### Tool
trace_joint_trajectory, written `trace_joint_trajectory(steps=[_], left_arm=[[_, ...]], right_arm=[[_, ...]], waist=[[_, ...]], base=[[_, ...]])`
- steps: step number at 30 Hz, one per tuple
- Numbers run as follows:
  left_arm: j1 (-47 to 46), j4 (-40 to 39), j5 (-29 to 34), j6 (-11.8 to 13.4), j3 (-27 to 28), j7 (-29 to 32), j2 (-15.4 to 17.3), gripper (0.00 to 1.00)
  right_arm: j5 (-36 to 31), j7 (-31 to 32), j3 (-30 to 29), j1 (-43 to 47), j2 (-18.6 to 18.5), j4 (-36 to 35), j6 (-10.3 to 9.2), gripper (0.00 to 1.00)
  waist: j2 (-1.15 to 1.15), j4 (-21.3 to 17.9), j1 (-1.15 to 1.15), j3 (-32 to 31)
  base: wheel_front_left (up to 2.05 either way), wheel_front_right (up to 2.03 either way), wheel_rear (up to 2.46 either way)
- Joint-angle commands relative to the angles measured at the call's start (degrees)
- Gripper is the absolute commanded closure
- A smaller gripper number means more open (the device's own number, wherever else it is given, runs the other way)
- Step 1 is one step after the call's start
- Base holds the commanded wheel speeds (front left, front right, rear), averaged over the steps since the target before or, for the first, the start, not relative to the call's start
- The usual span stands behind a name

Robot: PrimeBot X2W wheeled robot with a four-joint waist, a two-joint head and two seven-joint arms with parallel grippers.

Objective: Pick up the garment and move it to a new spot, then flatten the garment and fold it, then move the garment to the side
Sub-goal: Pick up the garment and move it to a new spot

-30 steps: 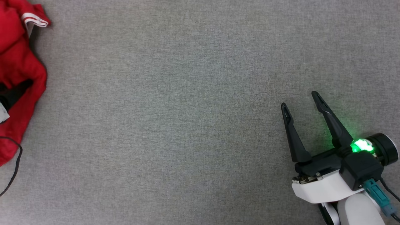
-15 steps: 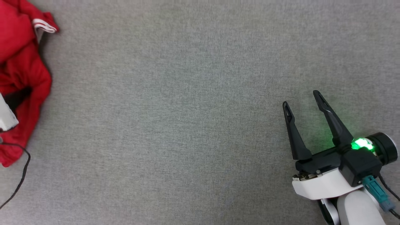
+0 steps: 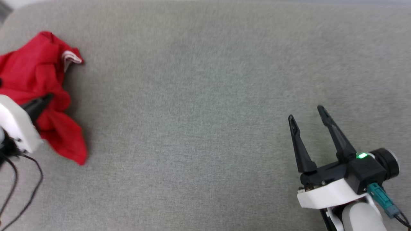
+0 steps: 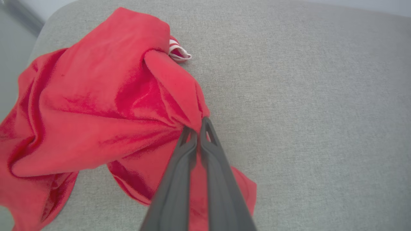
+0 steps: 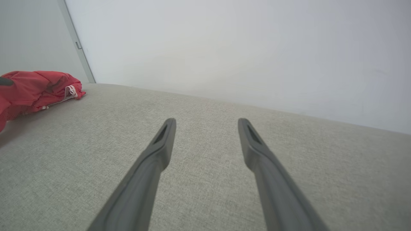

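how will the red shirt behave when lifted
Likely floppy: the shirt lies crumpled in soft folds, so it should hang from the pinched spot. Probably light: one thin fold fits in the shut jaws of the left gripper. Loose ends may drag on the grey surface.

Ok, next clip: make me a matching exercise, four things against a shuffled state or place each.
1. left gripper
2. right gripper
3. garment
4. striped trim

a. open, over the bare grey surface
b. crumpled heap at the head view's left
c. shut on a red fold
d. peeking out at the heap's upper right

Pairs: 1-c, 2-a, 3-b, 4-d.
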Motion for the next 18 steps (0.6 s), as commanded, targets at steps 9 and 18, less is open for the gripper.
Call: trace_joint_trajectory(steps=[9,18], left_arm=[[2.0,-4.8,3.5,0.1,-5.9,-5.7,-5.9,1.00],[0.9,-9.8,8.0,1.8,-10.2,-9.0,-15.3,1.00]], right_arm=[[1.4,-0.1,-0.3,1.7,0.6,1.5,-0.02,0.00],[3.4,-0.1,-0.5,3.2,0.6,1.7,-0.02,0.00]], waist=[[0.00,-4.7,0.00,-7.6],[0.00,-9.0,0.00,-10.4]], base=[[0.00,0.00,0.00],[0.00,0.00,0.00]])
